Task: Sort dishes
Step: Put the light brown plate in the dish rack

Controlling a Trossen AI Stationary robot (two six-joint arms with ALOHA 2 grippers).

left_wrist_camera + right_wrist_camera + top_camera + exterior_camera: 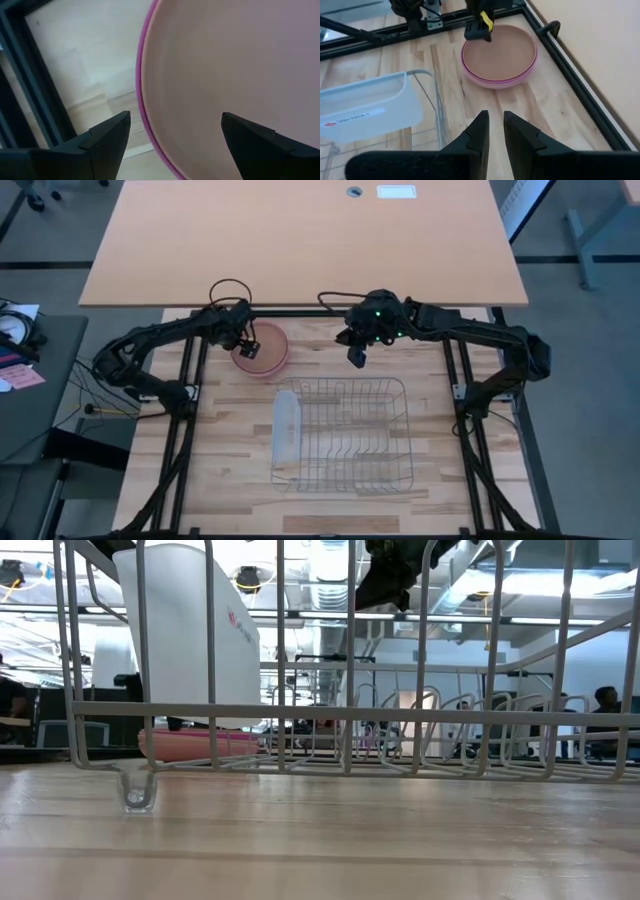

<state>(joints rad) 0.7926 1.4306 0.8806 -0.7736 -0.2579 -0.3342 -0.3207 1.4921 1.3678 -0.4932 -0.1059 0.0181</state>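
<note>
Straddling plate stack's (230,75) rim: left claw (175,131)

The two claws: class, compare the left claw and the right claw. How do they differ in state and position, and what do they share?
The left claw is open, while the right claw has its fingers nearly together. The left claw straddles the rim of the stack of plates; the right claw hangs over bare table beside the wire rack. Neither holds anything, and both have dark fingers.
</note>
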